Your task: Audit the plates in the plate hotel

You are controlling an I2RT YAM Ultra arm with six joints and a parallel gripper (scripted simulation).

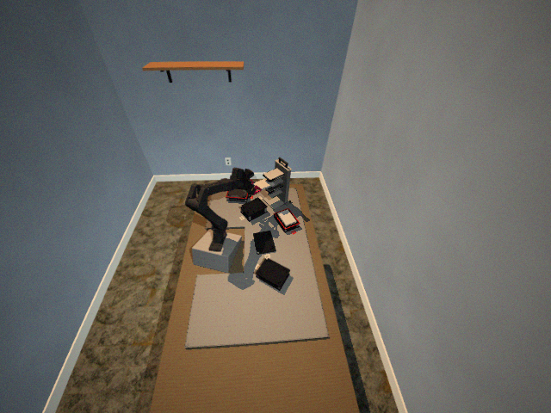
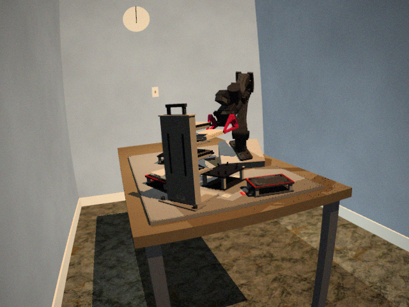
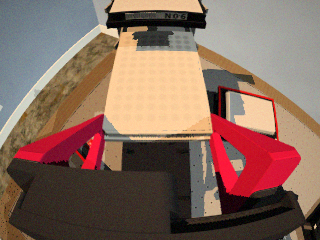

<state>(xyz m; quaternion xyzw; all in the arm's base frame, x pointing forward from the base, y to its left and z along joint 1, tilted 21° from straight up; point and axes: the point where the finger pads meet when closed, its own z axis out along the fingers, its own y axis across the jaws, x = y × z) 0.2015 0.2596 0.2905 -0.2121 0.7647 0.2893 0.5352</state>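
Observation:
The plate hotel H1 (image 1: pixel 285 188) (image 2: pixel 179 158) stands at the back of the mat. My gripper (image 1: pixel 254 187) (image 2: pixel 218 130) (image 3: pixel 157 120) is shut on a pale plate (image 1: pixel 261 183) (image 2: pixel 213 133) (image 3: pixel 160 90), its red fingers on the long sides at the near end. The plate looks level, and its far end reaches the hotel front just below the top shelf. No label can be read on its near end. A pale plate labelled N06 (image 1: pixel 273 174) (image 3: pixel 160 6) is on the top shelf, label towards the wrist camera. What the lower shelves hold is unclear.
A red-rimmed nest beside the hotel bears a pale plate (image 1: pixel 287 217) (image 3: pixel 250 114). Another red-rimmed nest (image 1: pixel 237 194) (image 2: pixel 270 180) shows no plate. A black nest (image 1: pixel 253 208) (image 2: pixel 224 170) stands before the hotel; two more dark stations (image 1: pixel 264 242) (image 1: pixel 272 273) stand nearer the top camera.

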